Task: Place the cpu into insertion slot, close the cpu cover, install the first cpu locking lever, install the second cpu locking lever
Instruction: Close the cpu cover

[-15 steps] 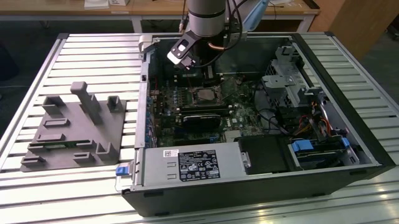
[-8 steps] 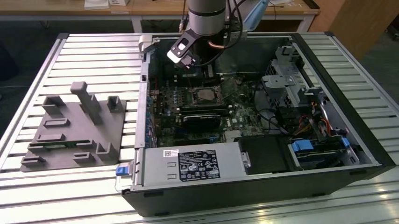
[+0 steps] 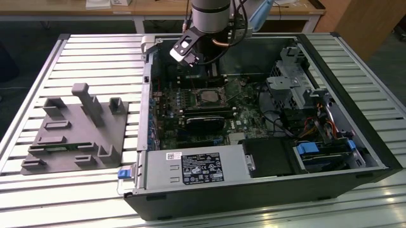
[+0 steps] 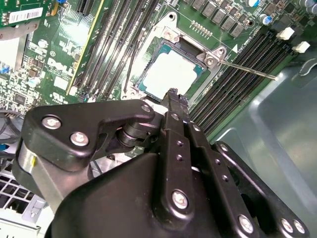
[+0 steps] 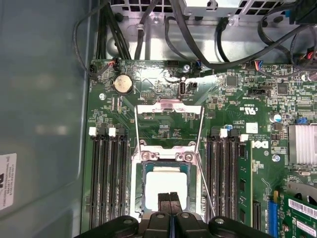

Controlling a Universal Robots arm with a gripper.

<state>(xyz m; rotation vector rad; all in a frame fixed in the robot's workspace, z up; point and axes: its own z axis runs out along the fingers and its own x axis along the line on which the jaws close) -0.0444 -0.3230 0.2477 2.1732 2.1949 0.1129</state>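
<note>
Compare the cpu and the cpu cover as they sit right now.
The cpu is a solid square with a pale metal top; the cpu cover is a thin frame with an open centre. The cpu lies flat, seated on the motherboard; the cpu cover is swung open, off the cpu. Both are silver-grey and roughly square.

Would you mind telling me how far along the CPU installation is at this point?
Done: the cpu lies seated in place on the motherboard. In hand: nothing; the shut gripper is poised at the cpu. Left: the cpu cover is flipped open, and a locking lever sticks out unlatched.
</note>
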